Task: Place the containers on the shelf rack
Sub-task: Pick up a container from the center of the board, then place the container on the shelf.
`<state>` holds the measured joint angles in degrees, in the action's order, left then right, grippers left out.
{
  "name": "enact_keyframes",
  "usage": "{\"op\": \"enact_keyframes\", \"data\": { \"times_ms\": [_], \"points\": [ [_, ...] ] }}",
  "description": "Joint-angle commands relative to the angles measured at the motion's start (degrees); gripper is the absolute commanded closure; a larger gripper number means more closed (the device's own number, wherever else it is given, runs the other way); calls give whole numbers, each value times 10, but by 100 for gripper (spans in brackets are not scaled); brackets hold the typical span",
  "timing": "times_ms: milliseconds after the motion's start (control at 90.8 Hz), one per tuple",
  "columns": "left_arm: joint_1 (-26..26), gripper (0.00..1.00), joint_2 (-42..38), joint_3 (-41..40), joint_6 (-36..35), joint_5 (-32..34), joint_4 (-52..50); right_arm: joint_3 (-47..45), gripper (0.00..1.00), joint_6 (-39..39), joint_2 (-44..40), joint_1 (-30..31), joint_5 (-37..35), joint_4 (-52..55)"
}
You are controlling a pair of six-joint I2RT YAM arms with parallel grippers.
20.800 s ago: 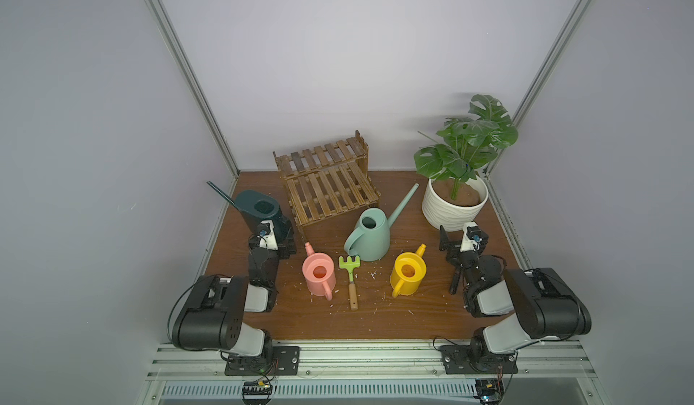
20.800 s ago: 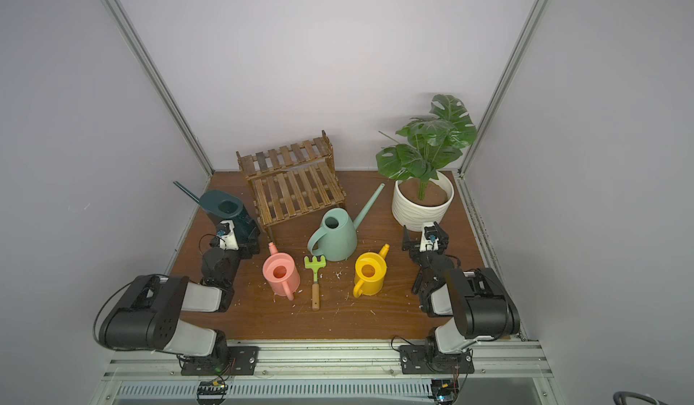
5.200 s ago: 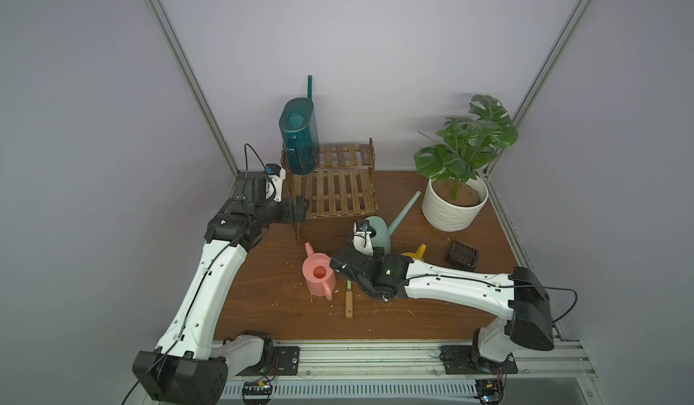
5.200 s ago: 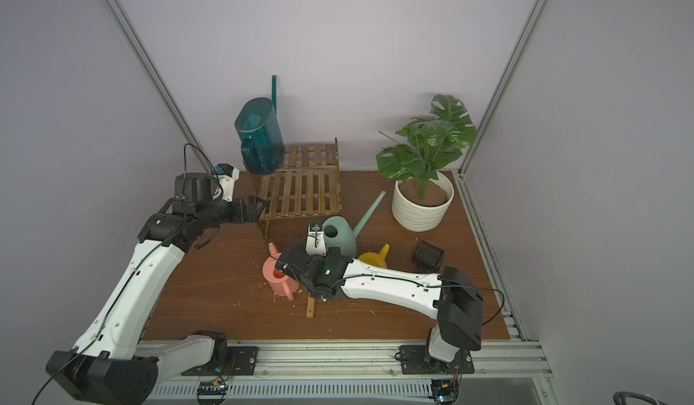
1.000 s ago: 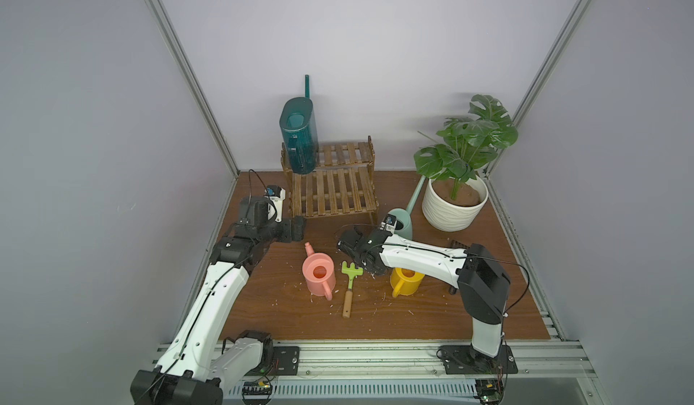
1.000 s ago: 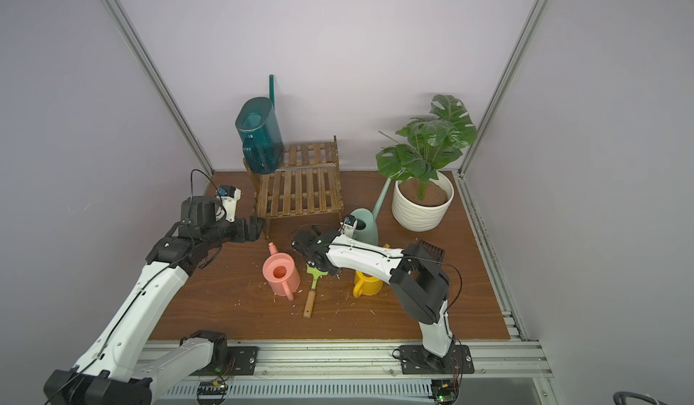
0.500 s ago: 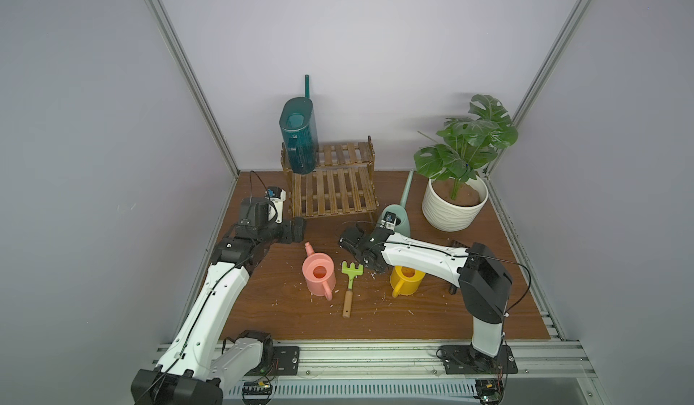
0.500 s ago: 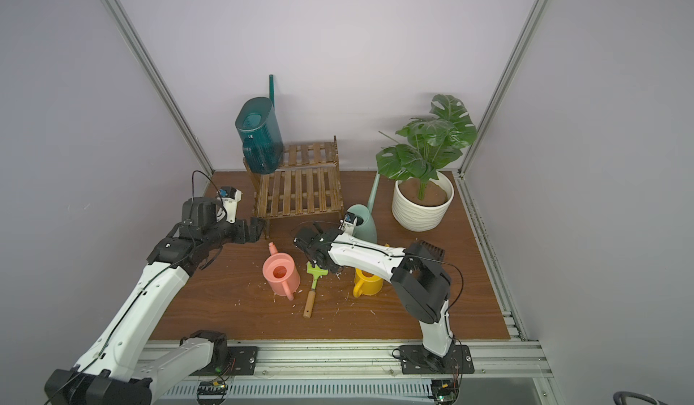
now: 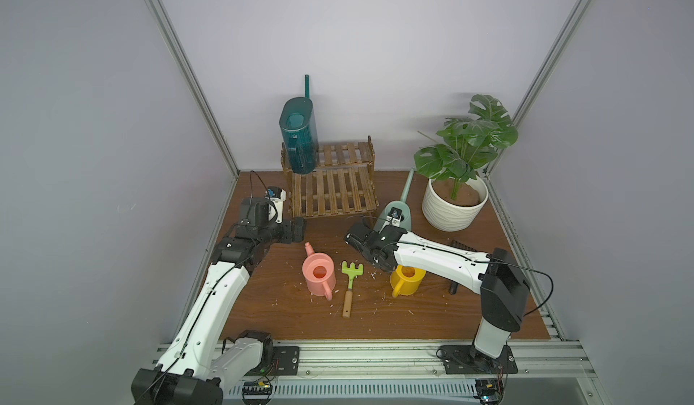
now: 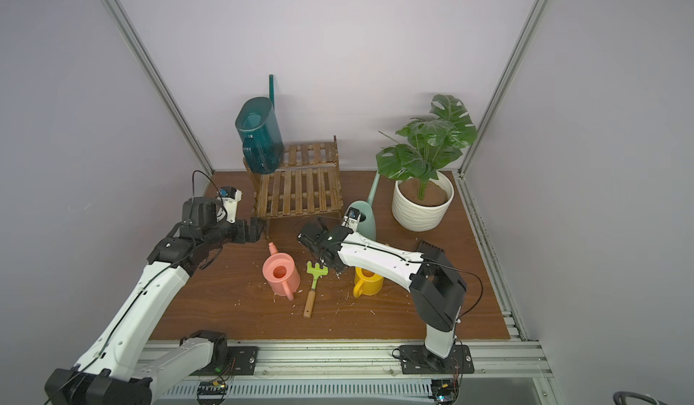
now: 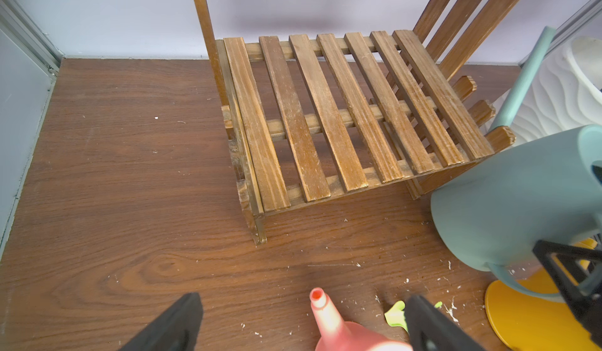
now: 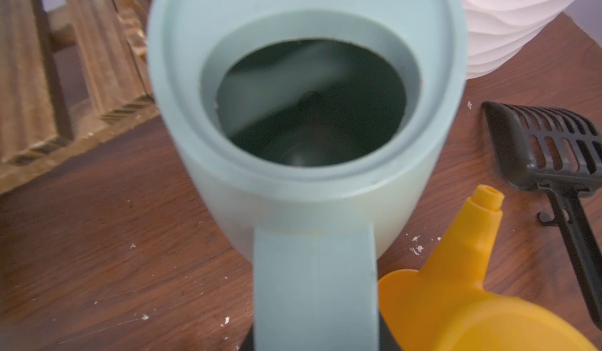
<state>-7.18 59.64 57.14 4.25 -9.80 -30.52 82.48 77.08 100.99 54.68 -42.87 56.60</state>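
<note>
No readable text, labels, brands or numbers on anything in view

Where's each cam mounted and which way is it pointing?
Top views: high above the front rail, looking down and back over table and shelf rack; left arm and right arm whole.
Left wrist: on the left arm, facing the rack's lower tier; open left gripper shows.
Right wrist: looking into the mint can; right gripper, shut on its handle, barely shows.
Shared: both wrist views catch mint can, yellow can, rack.
</note>
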Motion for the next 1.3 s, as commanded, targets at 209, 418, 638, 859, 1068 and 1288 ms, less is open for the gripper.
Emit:
{"op": "enact_keyframes", "data": {
  "times_ms": [209,418,638,859,1068,1288],
  "points": [
    [5,0,15,-1,24,41,6,12,98,-36,-73,0,-62,-17],
    [5,1,52,9,30,65,7,17,98,-80,-112,0,-80,-17],
    [6,7,108,30,30,80,25,17,98,-171,-167,0,-58,-60],
    [6,21,145,40,24,86,68,-1,97,-281,-239,0,-10,-134],
    [5,39,177,36,9,81,100,55,97,-328,-243,0,-10,-117],
    [6,50,183,17,1,96,141,128,97,-361,-207,0,15,-105]
  ]
}}
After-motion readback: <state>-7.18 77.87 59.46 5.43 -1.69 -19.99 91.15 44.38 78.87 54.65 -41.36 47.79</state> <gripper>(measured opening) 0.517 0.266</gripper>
